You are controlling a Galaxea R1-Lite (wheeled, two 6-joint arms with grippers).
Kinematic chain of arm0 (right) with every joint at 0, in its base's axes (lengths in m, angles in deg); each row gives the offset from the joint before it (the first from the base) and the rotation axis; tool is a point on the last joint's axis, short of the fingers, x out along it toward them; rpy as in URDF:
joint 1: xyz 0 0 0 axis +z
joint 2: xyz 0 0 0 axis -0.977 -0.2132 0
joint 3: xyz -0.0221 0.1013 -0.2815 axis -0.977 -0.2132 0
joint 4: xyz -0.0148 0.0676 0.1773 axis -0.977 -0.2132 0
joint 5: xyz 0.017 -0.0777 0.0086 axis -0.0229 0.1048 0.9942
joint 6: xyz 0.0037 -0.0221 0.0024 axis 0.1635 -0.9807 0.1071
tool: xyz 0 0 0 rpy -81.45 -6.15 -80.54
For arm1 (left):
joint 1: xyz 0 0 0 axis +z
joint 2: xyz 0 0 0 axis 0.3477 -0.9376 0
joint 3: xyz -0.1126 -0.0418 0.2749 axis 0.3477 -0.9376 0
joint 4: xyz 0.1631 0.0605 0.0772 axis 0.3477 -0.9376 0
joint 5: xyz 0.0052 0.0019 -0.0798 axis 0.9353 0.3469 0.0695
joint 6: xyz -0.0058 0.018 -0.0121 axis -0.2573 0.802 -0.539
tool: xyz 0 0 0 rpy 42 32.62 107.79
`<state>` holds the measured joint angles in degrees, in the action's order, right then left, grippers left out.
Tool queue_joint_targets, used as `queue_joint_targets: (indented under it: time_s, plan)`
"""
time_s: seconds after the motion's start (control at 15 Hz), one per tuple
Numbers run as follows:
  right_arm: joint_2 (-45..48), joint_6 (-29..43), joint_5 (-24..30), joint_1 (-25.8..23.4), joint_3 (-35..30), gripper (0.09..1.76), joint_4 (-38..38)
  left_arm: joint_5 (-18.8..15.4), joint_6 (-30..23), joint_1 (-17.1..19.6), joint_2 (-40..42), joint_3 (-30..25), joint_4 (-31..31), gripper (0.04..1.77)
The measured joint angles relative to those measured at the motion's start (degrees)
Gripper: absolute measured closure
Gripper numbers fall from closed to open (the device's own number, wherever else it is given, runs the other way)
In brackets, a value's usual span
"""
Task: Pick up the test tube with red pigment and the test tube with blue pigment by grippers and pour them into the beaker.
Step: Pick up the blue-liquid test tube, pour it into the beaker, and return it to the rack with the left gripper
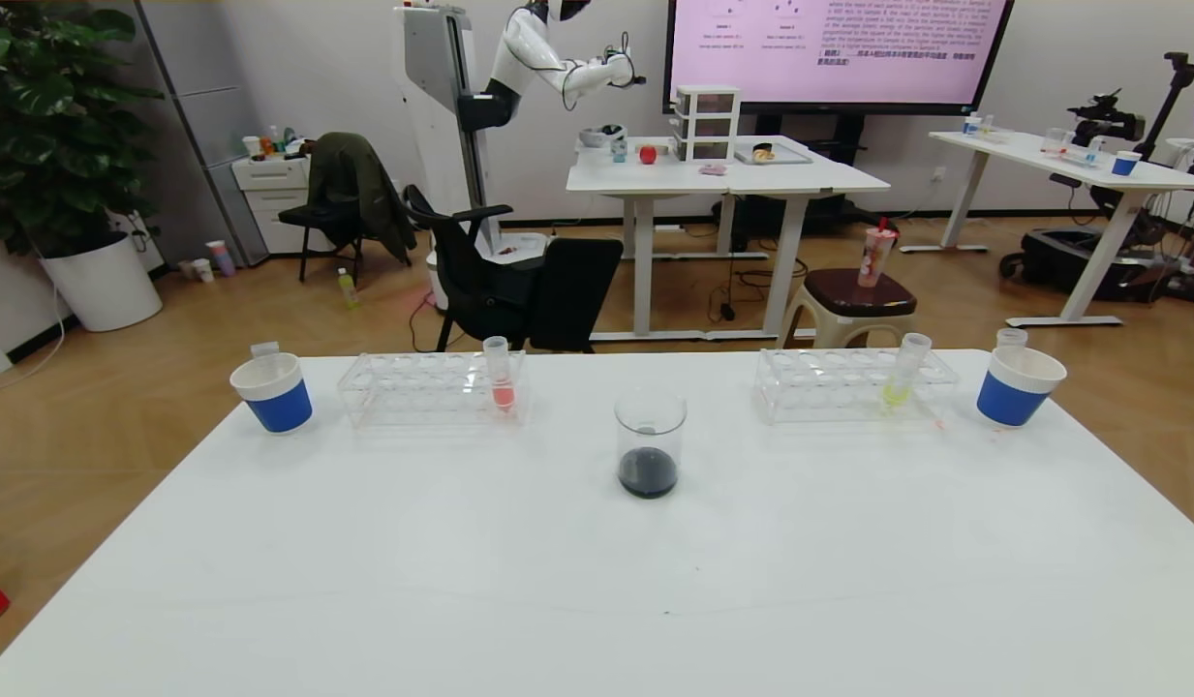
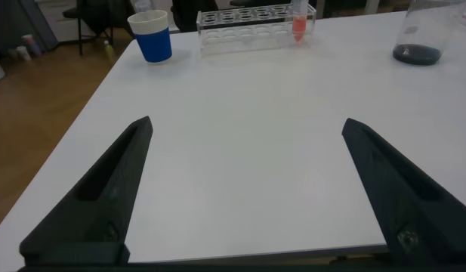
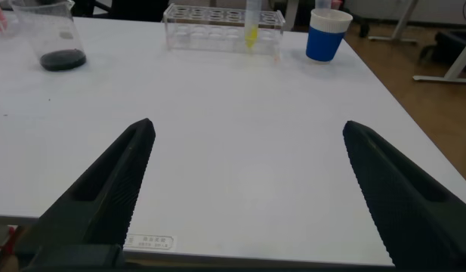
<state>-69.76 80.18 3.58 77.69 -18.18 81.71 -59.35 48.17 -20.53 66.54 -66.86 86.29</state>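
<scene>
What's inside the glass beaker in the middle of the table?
The beaker holds a small pool of very dark liquid at the bottom; the rest is empty. Nothing else shows inside, though the dark liquid hides its very bottom.

Even, bright indoor light from overhead — the white table (image 1: pixel 597 581) shows only faint, soft shadows under the beaker (image 1: pixel 649 445) and the cups. The far screen (image 1: pixel 839 48) glows pink and is washed out, its text unreadable. Head view bows outward at the edges. In both wrist views the near black fingers (image 2: pixel 104 204) look about as sharp as the table beyond.
</scene>
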Motion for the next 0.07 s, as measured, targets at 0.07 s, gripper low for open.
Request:
queue_joint_targets:
  time_s: [0.07]
  plan:
    - [0.00, -0.02, 0.00, 0.00, 0.00, 0.11, 0.00, 0.02, -0.74, 0.00, 0.00, -0.06, 0.13, 0.06]
